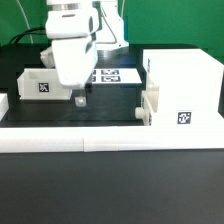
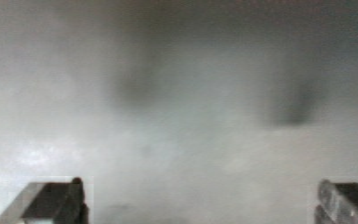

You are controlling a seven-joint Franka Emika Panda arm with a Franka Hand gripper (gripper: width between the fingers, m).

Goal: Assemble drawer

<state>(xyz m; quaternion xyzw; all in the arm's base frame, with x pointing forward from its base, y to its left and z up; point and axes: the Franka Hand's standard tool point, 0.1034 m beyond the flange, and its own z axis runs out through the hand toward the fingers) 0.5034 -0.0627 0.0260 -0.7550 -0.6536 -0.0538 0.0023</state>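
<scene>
In the exterior view my gripper [image 1: 79,97] hangs low over the black table, just beside the small white open drawer part [image 1: 38,82] at the exterior view's left. The large white drawer box [image 1: 185,82] stands at the exterior view's right, with a smaller white piece [image 1: 150,104] against its near side. In the wrist view my gripper [image 2: 201,206] is open, its fingertips [image 2: 51,205] far apart with nothing between them. Only a blurred pale surface fills that view.
The marker board [image 1: 115,75] lies flat behind the gripper at the table's middle. A long white rail [image 1: 100,138] borders the front edge. Another white piece [image 1: 3,104] shows at the far exterior left.
</scene>
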